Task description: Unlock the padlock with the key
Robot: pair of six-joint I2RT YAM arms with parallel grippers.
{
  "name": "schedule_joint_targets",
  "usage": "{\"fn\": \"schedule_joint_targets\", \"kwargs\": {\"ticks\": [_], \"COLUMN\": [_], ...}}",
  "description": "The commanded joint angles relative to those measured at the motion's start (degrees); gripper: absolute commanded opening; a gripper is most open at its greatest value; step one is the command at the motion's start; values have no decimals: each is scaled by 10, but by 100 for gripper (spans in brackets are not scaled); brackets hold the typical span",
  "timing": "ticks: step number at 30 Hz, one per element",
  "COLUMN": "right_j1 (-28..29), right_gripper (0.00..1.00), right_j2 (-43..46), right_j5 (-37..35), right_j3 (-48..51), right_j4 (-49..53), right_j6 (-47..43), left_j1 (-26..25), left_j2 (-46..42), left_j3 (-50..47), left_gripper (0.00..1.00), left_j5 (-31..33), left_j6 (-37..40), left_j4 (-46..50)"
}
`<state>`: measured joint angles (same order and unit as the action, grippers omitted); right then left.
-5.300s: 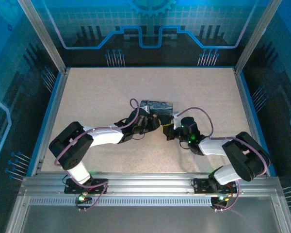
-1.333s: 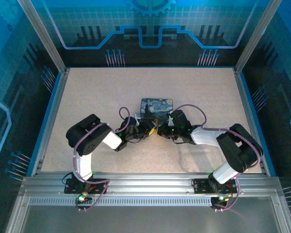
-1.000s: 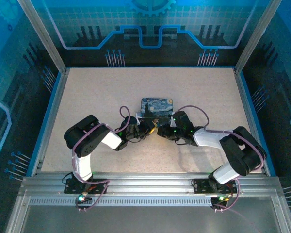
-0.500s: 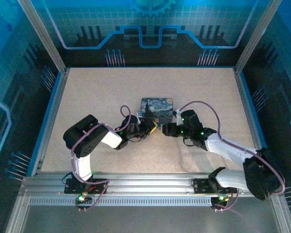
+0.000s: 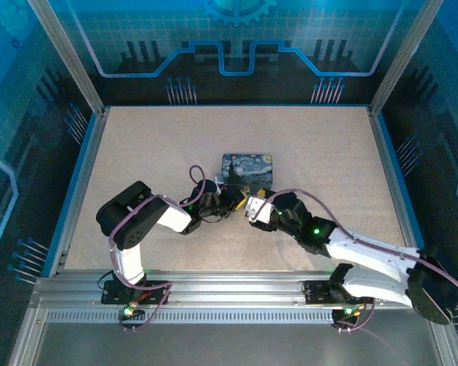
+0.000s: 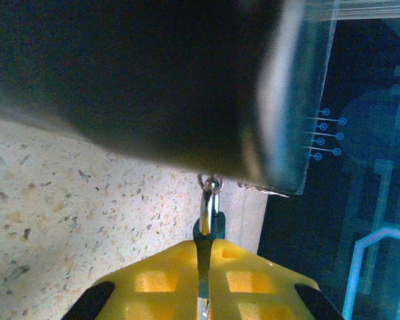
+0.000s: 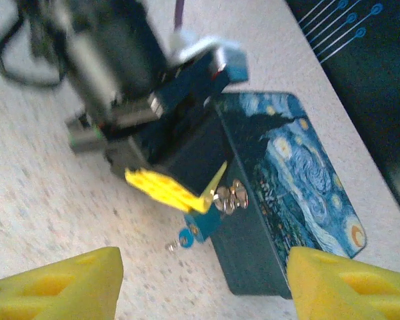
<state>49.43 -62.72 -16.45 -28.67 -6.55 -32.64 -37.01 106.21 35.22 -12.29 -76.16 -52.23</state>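
Now grips the tiny dark-blue padlock (image 6: 209, 225) tight in the left gripper (image 6: 205, 252), silvery shackle hooked at 7 o'clock on the rectangular starry-night tin (image 5: 246, 169); spreads the right gripper (image 7: 200, 283) wide at 6 o'clock.

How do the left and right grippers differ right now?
The left gripper is shut on the padlock hanging at the tin; the right gripper is wide open, holding nothing. The left gripper is right by the tin; the right gripper sits above its front edge. Both have yellow fingers.
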Motion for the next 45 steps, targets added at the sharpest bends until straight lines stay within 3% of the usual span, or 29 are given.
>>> {"fn": "schedule_joint_targets", "kwargs": {"ticks": [1,10,24,36,42,45], "right_j1": [17,0,-59,-66,-68,-68], "right_gripper": [67,61,44,31,30,20], "right_j2": [-53,-148,-194,-228,-238,-245], "right_j5": [-87,-44,43,30,24,17], "right_j3": [8,7,8,-13,-20,-23], "right_j4": [-18,-110,-160,-174,-186,-192], "right_j6": [-127,-146,-147,-145,-135,-134], "left_j1": [-3,-2,-2,-3,-3,-3], "left_j2": [-19,-20,-21,-21,-20,-20], "left_j3": [13,18,36,38,38,38], "left_gripper": [10,10,8,8,8,8], "left_j5": [-2,-3,-7,-8,-8,-8], "left_j6": [3,-8,-11,-11,-13,-14], "left_j4": [3,10,27,31,29,27]}}
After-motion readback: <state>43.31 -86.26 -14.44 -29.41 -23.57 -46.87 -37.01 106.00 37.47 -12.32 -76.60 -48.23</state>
